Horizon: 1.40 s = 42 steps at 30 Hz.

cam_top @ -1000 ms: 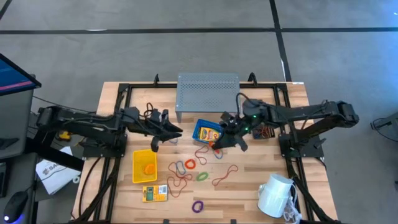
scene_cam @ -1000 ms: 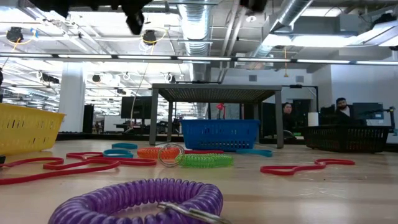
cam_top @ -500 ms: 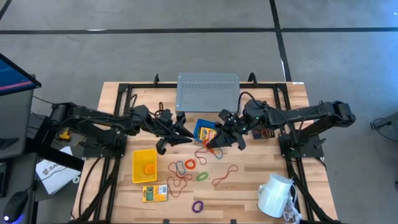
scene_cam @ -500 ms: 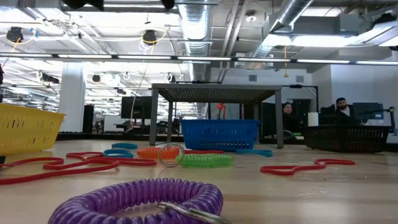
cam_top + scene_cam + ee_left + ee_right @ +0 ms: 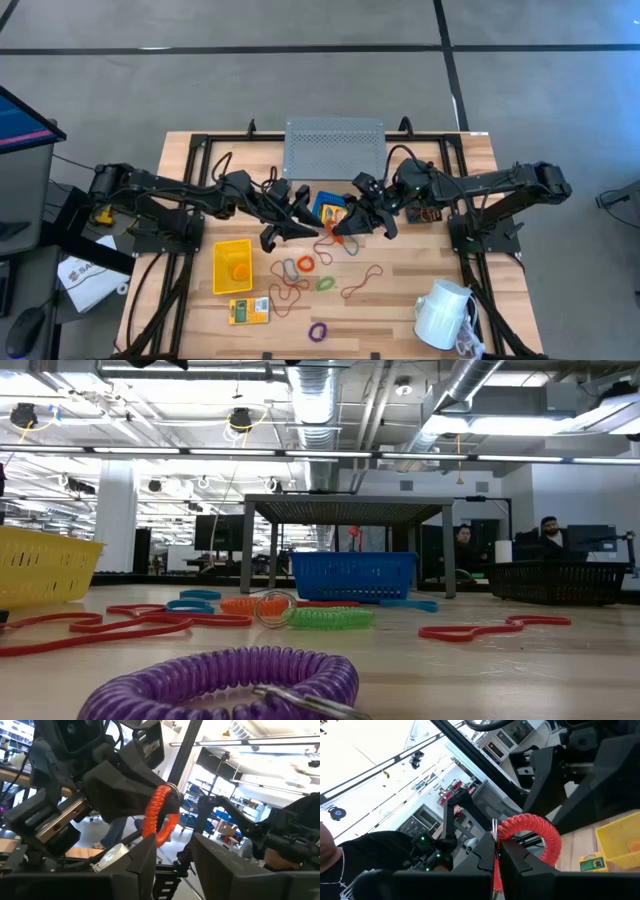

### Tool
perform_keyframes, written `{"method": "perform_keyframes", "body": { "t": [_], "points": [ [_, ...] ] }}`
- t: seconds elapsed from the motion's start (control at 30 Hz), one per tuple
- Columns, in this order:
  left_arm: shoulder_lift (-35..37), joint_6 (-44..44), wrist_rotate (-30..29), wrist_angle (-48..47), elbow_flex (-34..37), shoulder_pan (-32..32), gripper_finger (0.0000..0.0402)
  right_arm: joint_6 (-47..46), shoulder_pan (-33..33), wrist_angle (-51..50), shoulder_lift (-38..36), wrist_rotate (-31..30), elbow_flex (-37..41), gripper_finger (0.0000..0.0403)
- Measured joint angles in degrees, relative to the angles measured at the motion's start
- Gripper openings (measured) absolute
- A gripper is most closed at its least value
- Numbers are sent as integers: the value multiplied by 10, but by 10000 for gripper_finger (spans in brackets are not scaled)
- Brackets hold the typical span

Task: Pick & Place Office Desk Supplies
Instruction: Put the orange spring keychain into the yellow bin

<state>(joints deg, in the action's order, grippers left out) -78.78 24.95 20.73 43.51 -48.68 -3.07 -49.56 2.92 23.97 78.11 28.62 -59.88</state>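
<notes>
My right gripper [image 5: 347, 224] hangs above the table's middle, in front of the blue bin [image 5: 330, 208], shut on an orange-red coil loop [image 5: 159, 817]. My left gripper [image 5: 312, 218] faces it from the table's left, close by. Its fingers [image 5: 137, 865] stand open just short of the loop and I see no touch. Several other loops lie flat on the table: orange [image 5: 305, 263], green [image 5: 325, 284], red [image 5: 360, 285] and purple [image 5: 220, 680]. The yellow bin [image 5: 232, 265] holds an orange thing. A yellow packet [image 5: 248, 312] lies near the table's front. My right gripper pinches the loop between its two shut fingers [image 5: 517, 862] at the end with the metal ring [image 5: 494, 827]. The fingers lie about level and come from the table's right. The coil [image 5: 540, 832] curves out past the fingertips, lifted clear of the table.
The grey perforated riser [image 5: 335, 148] stands at the back middle. The black mesh bin [image 5: 430, 212] sits right of the blue bin, under the right arm. A white mug [image 5: 445, 312] lies at the front right. People sit in the room beyond the table.
My left gripper has moved toward the table's right edge and up a little, tipping upward, until it faces my right gripper and the loop. My right gripper has risen a little, shut on the loop.
</notes>
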Motion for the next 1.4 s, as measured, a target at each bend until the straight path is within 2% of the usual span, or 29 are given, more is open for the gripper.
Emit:
{"method": "perform_keyframes", "body": {
  "t": [0.27,0.53,1.1,1.4],
  "points": [
    [0,0,-15,0,-2,0,166,-15,1,27,0,0,0,1],
    [0,0,-41,13,-2,0,188,-15,1,27,0,-1,0,1],
    [-1,0,-51,7,-25,0,184,-10,1,55,0,-7,0,1],
    [-21,37,-51,10,-27,-10,182,-10,-1,51,0,-7,0,1]
  ]
}}
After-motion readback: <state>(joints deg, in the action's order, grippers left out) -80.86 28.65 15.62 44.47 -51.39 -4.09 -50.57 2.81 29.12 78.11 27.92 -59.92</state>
